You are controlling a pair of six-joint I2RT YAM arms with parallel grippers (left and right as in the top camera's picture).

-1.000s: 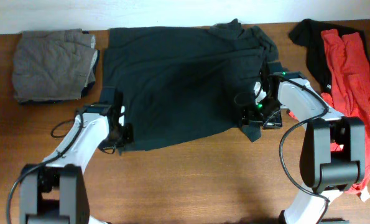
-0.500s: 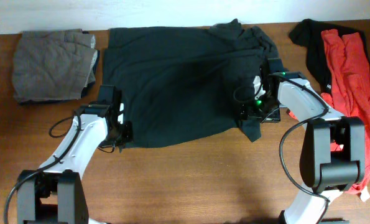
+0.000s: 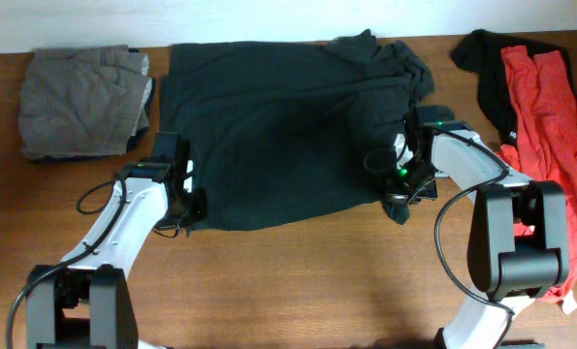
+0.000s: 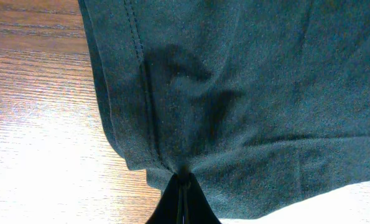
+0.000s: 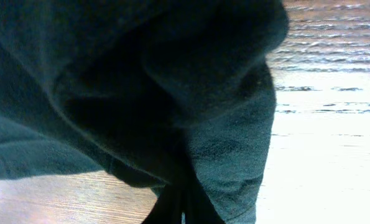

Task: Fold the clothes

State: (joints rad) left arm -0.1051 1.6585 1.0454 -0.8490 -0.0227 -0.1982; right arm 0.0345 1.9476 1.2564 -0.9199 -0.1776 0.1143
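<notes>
The clothes in play are a large black T-shirt (image 3: 278, 136), spread flat across the middle of the table. My left gripper (image 3: 193, 206) is at its near left corner, shut on the hem (image 4: 172, 168), which puckers where the fingers pinch it. At the shirt's near right corner my right gripper (image 3: 397, 194) is shut on a bunched fold of cloth (image 5: 228, 149) that hangs over the fingers. In the right wrist view the fabric fills most of the picture and gathers around the fingertips.
A folded grey-brown garment (image 3: 82, 102) lies at the back left. A red garment (image 3: 550, 116) over a black one (image 3: 484, 58) sits piled at the right edge. Bare wooden table (image 3: 298, 281) runs along the front.
My right gripper has shut on the shirt's right corner and moved down slightly. The left gripper stays shut on the left corner.
</notes>
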